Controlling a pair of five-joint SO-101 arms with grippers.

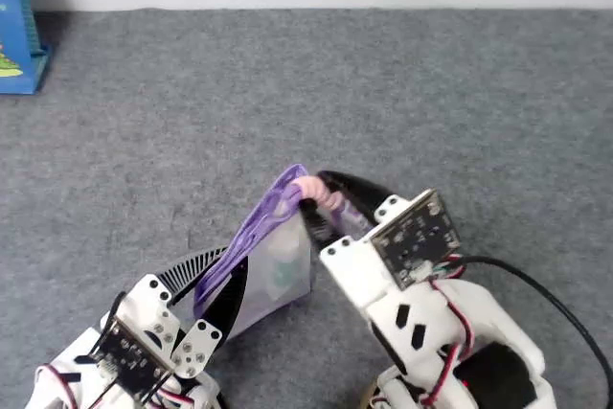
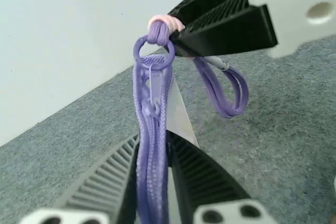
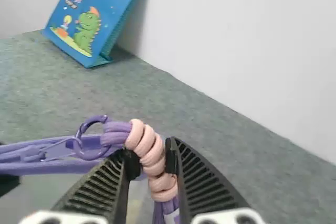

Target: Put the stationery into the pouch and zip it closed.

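The pouch (image 1: pixel 273 302) stands edge-on in the left wrist view, so its inside is hidden, and its lower end is cut by the border between the closed fingers of the left gripper (image 2: pixel 155 141). In the high view a greenish thing (image 1: pixel 284 270) shows through the clear side, too blurred to name. Both arms leave that view at the near border. In the right wrist view the pink coil (image 3: pixel 149 153), clamped by the right gripper (image 3: pixel 148 149), covers part of the purple strap (image 3: pixel 113 127), and the blue gift bag (image 3: pixel 92 19) is cut at the top
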